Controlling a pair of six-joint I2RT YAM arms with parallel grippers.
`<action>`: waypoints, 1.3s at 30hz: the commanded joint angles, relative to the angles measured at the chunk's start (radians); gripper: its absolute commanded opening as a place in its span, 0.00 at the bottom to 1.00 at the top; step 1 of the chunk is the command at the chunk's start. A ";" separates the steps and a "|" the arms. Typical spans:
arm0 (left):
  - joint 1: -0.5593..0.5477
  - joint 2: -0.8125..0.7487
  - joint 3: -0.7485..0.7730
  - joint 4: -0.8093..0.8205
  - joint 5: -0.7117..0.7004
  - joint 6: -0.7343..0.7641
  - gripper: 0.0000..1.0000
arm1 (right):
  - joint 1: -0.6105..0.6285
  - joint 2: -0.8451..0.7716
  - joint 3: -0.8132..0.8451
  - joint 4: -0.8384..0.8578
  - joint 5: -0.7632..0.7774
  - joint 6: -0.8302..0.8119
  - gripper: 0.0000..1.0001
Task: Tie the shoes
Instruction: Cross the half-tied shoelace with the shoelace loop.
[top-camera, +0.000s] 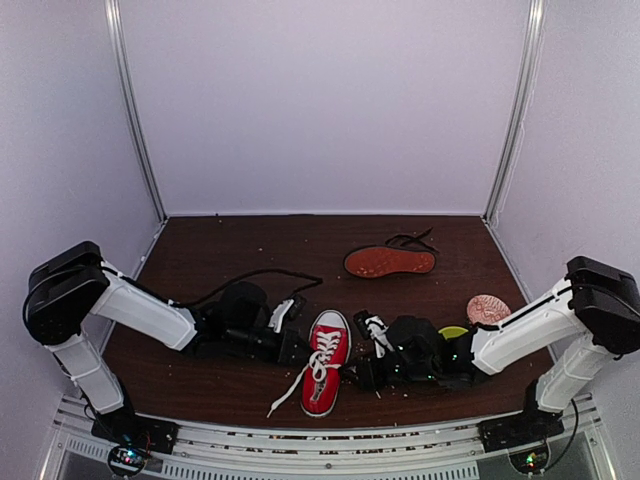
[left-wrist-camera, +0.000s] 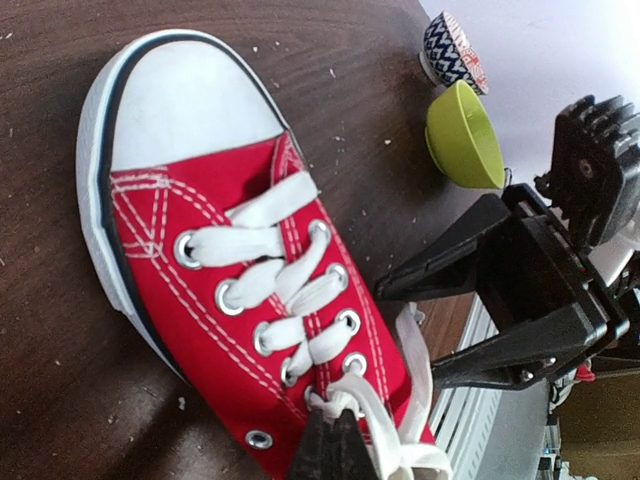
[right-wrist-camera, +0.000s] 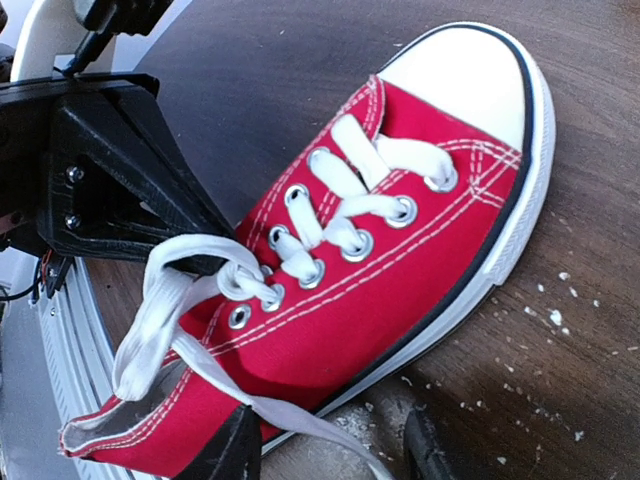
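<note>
nearest the arm bases is the heel end of the red sneaker (top-camera: 324, 372), and both claws sit right there. the shoe's long axis runs straight away from me, heel toward the bases and white toe cap (left-wrist-camera: 185, 100) pointing at the back wall, so it lies crosswise between the two claws: just to the right of the left gripper (left-wrist-camera: 330, 432) and just to the left of the right gripper (right-wrist-camera: 332, 452). the left gripper is clamped shut, and from its own camera i judge it is pinching the white lace (right-wrist-camera: 165, 290) where the loop rises by the top eyelets, right at its tips. the right gripper stands with its jaws apart and holds nothing; a loose strand (right-wrist-camera: 300, 418) of that lace drapes down the side of the shoe and runs through the gap between its fingers (right-wrist-camera: 232, 450), touching neither as far as i can tell. that strand is what my next move turns on: it lies dead ahead of the right claw, crossing the line of its jaws, so the right arm is the nearer one to take it while the left anchors the loop. off to the right of the right claw, beside its forearm, sit a green bowl (left-wrist-camera: 462, 135) and a patterned bowl (left-wrist-camera: 452, 50). farthest out, well beyond both claws, the black shoe (top-camera: 390, 262) lies on its side with its reddish sole showing.
</note>
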 joint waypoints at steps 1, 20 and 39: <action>-0.006 -0.013 0.007 0.025 0.018 0.017 0.00 | -0.011 0.034 0.006 0.107 -0.065 0.000 0.45; -0.006 -0.026 0.023 0.012 0.029 0.036 0.05 | -0.005 0.020 0.161 -0.116 -0.049 -0.058 0.00; -0.006 -0.007 0.021 0.012 0.005 0.016 0.12 | 0.033 0.067 0.180 -0.175 -0.051 -0.045 0.00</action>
